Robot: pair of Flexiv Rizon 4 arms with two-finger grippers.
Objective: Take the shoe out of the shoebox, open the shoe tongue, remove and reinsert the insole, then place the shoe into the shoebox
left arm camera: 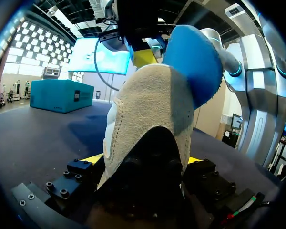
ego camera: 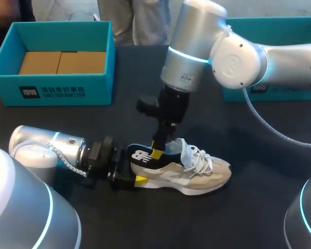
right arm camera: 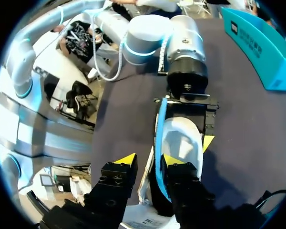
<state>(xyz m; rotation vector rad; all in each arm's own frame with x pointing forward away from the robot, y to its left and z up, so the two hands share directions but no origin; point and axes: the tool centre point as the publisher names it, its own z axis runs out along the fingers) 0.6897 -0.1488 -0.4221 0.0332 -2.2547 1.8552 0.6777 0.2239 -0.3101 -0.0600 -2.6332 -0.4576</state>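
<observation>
Though the left gripper (ego camera: 133,166) clamped the sneaker (ego camera: 197,174) at its nine-o'clock heel, the right gripper (right arm camera: 150,160) was slightly open, so the unpinched insole (left arm camera: 195,62) could drop.

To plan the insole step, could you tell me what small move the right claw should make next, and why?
Probably close the right claw on the insole: its blue end already stands out of the shoe, the fingers are apart beside it, and the left claw is shut on the heel.
</observation>
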